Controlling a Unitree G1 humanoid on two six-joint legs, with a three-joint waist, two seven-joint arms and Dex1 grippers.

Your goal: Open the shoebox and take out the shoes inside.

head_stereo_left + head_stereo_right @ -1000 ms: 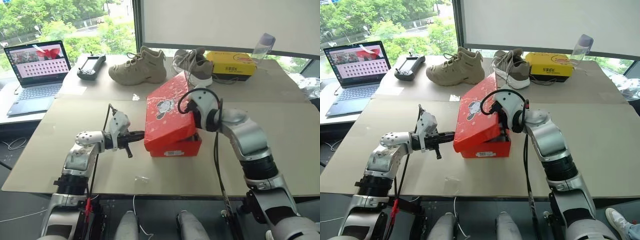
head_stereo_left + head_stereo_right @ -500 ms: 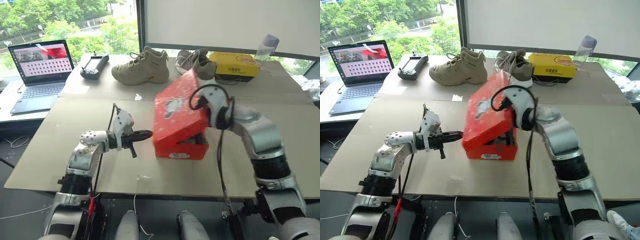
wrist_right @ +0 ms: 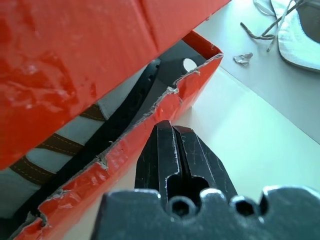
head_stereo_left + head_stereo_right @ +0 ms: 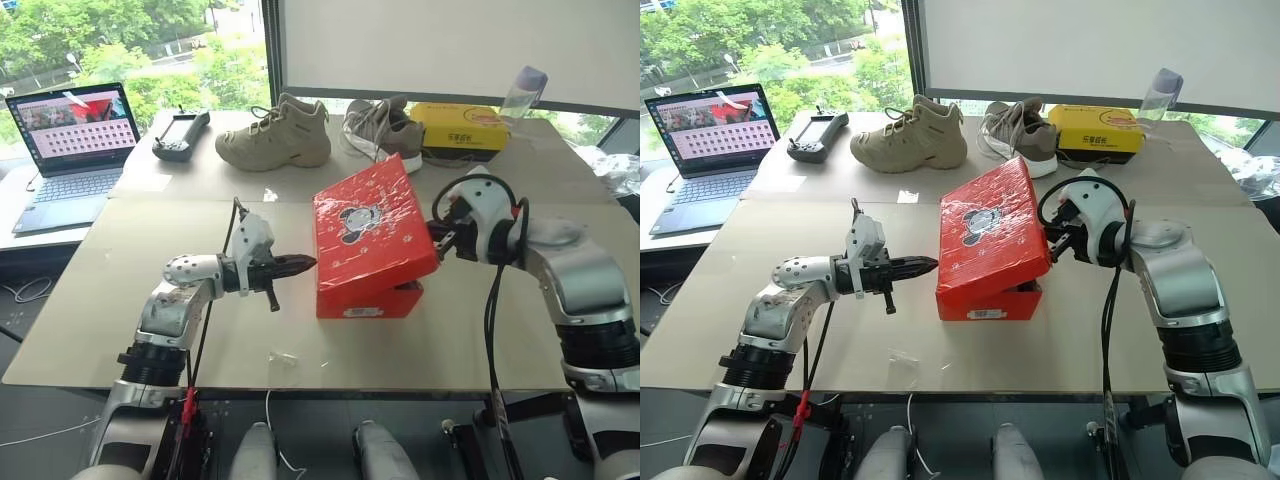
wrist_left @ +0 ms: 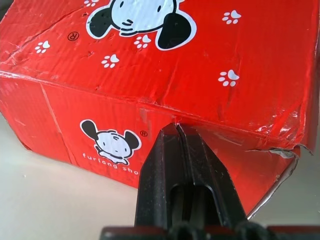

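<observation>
The red shoebox (image 4: pixel 372 228) sits mid-table, its lid lying askew over the base and lifted at the right side. My left gripper (image 4: pixel 306 263) is shut, and its tip (image 5: pixel 176 128) touches the lid's lower edge on the box's left side. At the box's right side, my right gripper (image 4: pixel 438 241) is shut, its tip (image 3: pixel 172 128) just outside the torn right wall. Through the gap under the lid, the right wrist view catches the shoes (image 3: pixel 75 131): white, with a dark strap and brown stripes.
At the back of the table stand a beige high-top sneaker (image 4: pixel 275 135), a grey-and-white sneaker (image 4: pixel 385 125), a yellow box (image 4: pixel 462 128) and a bottle (image 4: pixel 522 90). A laptop (image 4: pixel 70 135) and a controller (image 4: pixel 180 135) are back left. A clear plastic scrap (image 4: pixel 283 357) lies near the front edge.
My right gripper has drawn out from under the lid to the right. The lid has dropped from a steep tilt to a lower one. My left gripper stays at the box's left side.
</observation>
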